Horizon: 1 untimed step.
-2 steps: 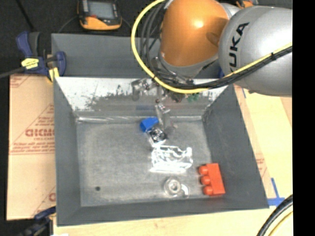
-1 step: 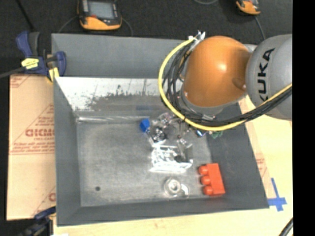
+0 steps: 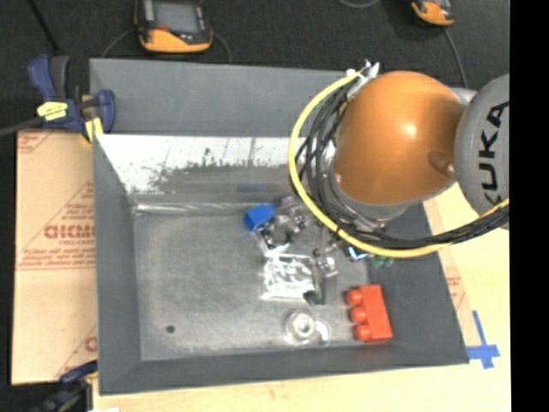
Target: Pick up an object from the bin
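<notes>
Some of heap (image 3: pixel 287 260) hidden under orange cover (image 3: pixel 395 140), red block (image 3: pixel 369 312) clear

grey bin (image 3: pixel 184 269) | blue piece (image 3: pixel 257 219) | clear packet (image 3: pixel 287 278) | clear ring (image 3: pixel 302 326) | red block (image 3: pixel 369 312)

- Orange cover (image 3: pixel 395 140) and looped cables (image 3: pixel 300 157) on the arm hide the far right corner of the bin (image 3: pixel 116 256).
- A dark green thing (image 3: pixel 382 262) peeks from beneath the cables, its kind unclear.
- Small grey bits (image 3: pixel 290 220) beside a blue block (image 3: pixel 257 219) are too small to identify.
- Whether the gripper (image 3: pixel 319 277) touches the clear crinkled packet (image 3: pixel 286 277) cannot be told.
</notes>
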Each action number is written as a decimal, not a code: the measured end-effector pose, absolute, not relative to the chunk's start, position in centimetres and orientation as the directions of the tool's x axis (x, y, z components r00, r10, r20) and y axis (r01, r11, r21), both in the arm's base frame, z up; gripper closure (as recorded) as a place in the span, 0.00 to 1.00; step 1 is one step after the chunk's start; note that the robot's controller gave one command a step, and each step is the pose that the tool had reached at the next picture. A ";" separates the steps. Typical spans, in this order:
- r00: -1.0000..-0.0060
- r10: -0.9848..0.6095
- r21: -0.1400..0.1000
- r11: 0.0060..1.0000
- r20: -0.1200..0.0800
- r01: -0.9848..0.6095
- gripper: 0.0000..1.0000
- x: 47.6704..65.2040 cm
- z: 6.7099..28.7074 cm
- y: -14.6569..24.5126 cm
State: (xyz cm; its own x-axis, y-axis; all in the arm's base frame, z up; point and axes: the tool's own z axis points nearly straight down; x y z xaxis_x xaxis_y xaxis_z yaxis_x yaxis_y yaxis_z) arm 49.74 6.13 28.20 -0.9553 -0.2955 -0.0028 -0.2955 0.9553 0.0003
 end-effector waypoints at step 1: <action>-0.958 -0.288 -0.001 0.958 -0.006 -0.288 0.00 54.7 26.4 4.0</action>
